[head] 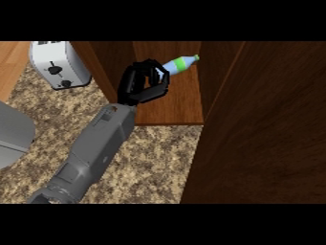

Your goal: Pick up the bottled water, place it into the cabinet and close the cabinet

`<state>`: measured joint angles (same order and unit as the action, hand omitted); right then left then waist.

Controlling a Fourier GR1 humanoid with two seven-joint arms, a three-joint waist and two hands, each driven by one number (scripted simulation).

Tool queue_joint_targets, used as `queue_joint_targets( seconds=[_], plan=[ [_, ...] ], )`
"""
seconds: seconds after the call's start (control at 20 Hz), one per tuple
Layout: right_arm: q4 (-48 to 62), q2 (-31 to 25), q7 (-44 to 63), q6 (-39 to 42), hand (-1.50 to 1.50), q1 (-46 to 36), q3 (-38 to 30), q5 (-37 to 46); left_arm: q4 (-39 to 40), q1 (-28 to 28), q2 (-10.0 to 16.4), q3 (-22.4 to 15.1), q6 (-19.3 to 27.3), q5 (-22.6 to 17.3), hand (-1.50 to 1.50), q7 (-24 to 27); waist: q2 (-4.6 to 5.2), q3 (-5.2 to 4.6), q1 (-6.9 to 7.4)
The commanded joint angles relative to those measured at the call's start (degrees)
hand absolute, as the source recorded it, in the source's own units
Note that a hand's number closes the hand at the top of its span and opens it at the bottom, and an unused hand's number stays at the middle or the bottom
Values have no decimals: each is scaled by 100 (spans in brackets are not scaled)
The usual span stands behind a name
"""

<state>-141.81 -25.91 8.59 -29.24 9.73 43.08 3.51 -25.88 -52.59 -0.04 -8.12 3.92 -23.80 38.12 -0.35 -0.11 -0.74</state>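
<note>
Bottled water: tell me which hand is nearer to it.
Left. The left hand is curled round the bottled water at the open cabinet; the right hand is not in view.

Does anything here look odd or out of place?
Only the bottled water: it lies tilted, cap toward the right side of the cabinet, held in the curled fingers of the left hand rather than standing upright.

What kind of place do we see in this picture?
Most likely a home kitchen. A toaster stands on a speckled stone counter, and beside it an open wooden cabinet rests on the same counter.
</note>
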Motion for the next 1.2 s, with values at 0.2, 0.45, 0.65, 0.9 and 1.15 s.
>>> queue_joint_targets(
  seconds=[0.2,0.45,0.65,0.9,1.15],
  plan=[
    [-546,-231,359,-96,-150,40,2,396,-1806,1418,22,-311,-124,-400,150,-427,-103,6,295],
    [-477,-388,316,15,-150,3,-125,199,-3170,2476,178,-692,-66,-556,150,-800,-99,13,337],
    [-570,-623,544,165,150,-81,27,164,-4286,3612,543,-1016,-283,-579,150,-960,-111,9,409],
    [-608,-594,820,714,150,-609,609,-135,-5729,4825,872,-1256,-220,-638,150,-1127,-63,8,411],
    [-925,-456,1272,840,150,-851,1165,51,-6965,5835,1273,-1337,40,-506,150,-1155,-84,-2,314]
  ],
)
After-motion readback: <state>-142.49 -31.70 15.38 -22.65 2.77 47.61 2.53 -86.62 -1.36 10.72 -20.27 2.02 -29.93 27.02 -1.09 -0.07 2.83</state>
